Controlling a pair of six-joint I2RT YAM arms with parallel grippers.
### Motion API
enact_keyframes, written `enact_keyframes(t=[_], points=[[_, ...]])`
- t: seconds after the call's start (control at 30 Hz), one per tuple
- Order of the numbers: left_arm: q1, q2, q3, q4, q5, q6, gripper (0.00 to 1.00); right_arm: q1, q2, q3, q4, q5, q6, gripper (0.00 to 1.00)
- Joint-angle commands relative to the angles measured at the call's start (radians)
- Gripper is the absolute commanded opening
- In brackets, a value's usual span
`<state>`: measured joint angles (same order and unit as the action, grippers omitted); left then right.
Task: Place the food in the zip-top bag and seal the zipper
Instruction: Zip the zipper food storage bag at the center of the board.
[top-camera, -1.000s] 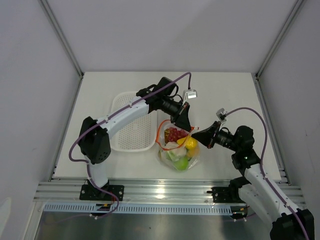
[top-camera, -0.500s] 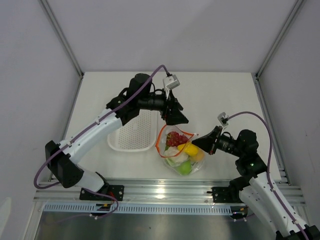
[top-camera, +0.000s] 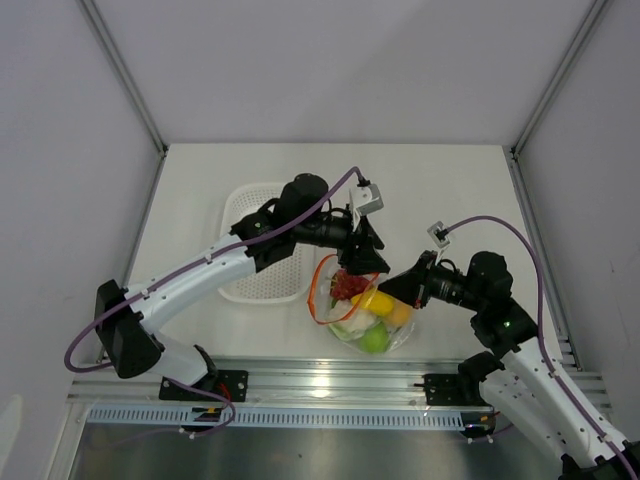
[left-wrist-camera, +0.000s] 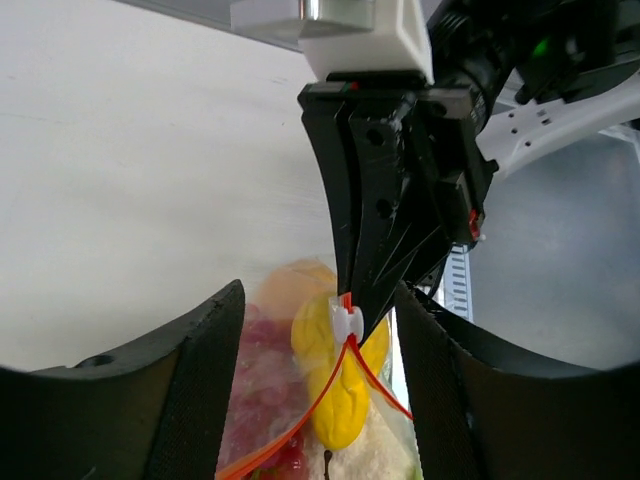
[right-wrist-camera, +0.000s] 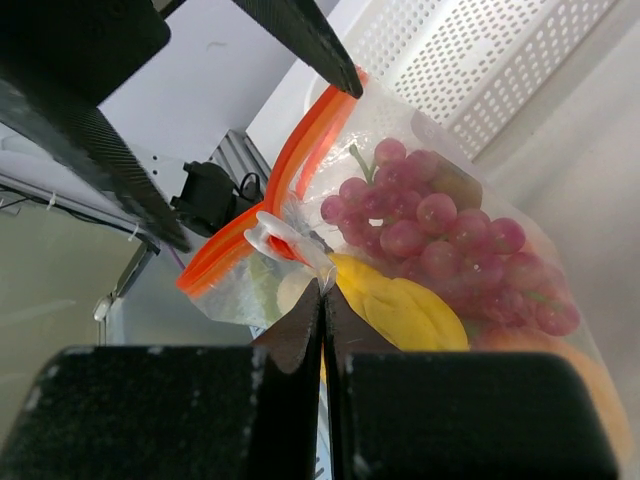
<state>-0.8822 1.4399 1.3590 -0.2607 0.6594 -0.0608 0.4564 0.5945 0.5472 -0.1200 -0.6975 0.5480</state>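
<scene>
The clear zip-top bag (top-camera: 372, 322) lies near the table's front with the food inside: purple-red grapes (right-wrist-camera: 440, 240), a yellow fruit (right-wrist-camera: 400, 312) and a green apple (top-camera: 374, 340). Its orange-red zipper (right-wrist-camera: 290, 170) stands parted in a loop, with a white slider (left-wrist-camera: 347, 325) at the right end. My right gripper (right-wrist-camera: 322, 292) is shut on the bag's corner just beside that slider. My left gripper (left-wrist-camera: 318, 300) hangs open above the mouth, its fingers (left-wrist-camera: 200, 400) either side of the slider and not touching it.
A white perforated basket (top-camera: 258, 258) sits just left of the bag, partly under the left arm. The aluminium rail (top-camera: 320, 382) runs along the table's front edge, close to the bag. White walls close in the back and sides.
My left gripper has opened, drawn back from the bag's mouth, then come forward over the slider. The right gripper has kept its grip, and the bag has shifted slightly frontward.
</scene>
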Motion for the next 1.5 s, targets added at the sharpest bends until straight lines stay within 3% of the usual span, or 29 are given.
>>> enact_keyframes(t=[0.0, 0.27, 0.97, 1.07, 1.17, 1.2, 1.23, 1.37, 1.47], points=[[-0.018, -0.058, -0.023, 0.029, -0.064, 0.05, 0.62, 0.014, -0.013, 0.062, -0.012, 0.044, 0.032, 0.0], [-0.04, -0.115, -0.123, 0.054, -0.122, 0.038, 0.54, 0.019, -0.016, 0.086, -0.037, 0.062, 0.041, 0.0], [-0.067, -0.059, -0.086, 0.026, -0.138, 0.041, 0.48, 0.036, 0.002, 0.099, -0.023, 0.069, 0.046, 0.0], [-0.067, -0.053, -0.083, 0.02, -0.139, 0.039, 0.4, 0.038, 0.005, 0.103, -0.026, 0.064, 0.044, 0.0], [-0.067, -0.046, -0.074, 0.009, -0.139, 0.035, 0.17, 0.039, 0.002, 0.102, -0.027, 0.059, 0.04, 0.0], [-0.067, -0.041, -0.067, 0.006, -0.138, 0.033, 0.05, 0.039, 0.004, 0.103, -0.027, 0.056, 0.038, 0.0], [-0.067, -0.039, -0.064, 0.0, -0.138, 0.033, 0.01, 0.039, 0.004, 0.103, -0.029, 0.055, 0.033, 0.0], [-0.067, -0.035, -0.061, -0.008, -0.11, 0.027, 0.01, 0.038, 0.024, 0.114, -0.035, 0.01, -0.003, 0.0], [-0.064, -0.044, -0.073, -0.002, -0.087, 0.019, 0.01, 0.033, 0.039, 0.14, -0.082, -0.013, -0.074, 0.19]])
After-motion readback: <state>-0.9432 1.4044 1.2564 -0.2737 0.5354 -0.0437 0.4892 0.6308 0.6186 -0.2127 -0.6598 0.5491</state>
